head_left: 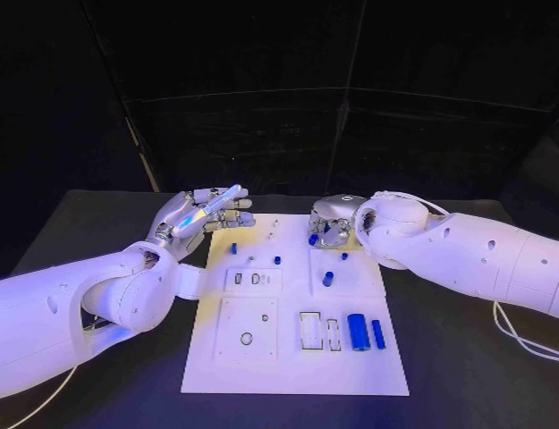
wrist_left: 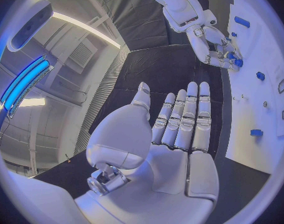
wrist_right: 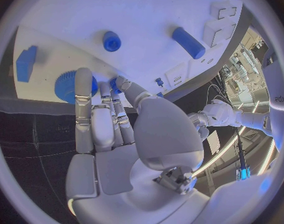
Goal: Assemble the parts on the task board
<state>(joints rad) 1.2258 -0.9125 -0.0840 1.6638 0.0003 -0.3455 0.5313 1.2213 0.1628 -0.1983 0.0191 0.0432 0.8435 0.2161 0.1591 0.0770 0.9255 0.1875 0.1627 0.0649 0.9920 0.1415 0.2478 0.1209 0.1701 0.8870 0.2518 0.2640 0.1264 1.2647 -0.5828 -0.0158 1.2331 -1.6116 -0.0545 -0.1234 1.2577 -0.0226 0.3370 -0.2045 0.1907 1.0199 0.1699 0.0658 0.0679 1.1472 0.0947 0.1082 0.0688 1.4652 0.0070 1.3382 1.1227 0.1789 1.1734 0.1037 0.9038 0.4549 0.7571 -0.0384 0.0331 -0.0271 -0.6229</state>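
The task board (head_left: 357, 366) lies flat in the middle of the black worktop (head_left: 486, 375), with small blue parts (head_left: 357, 332) scattered over it. The right robot hand (head_left: 332, 225) is at the board's far edge, its fingers pinching a small blue part (wrist_left: 237, 62). The left robot hand (head_left: 206, 213) hovers beside the board's far left corner, fingers straight and empty.
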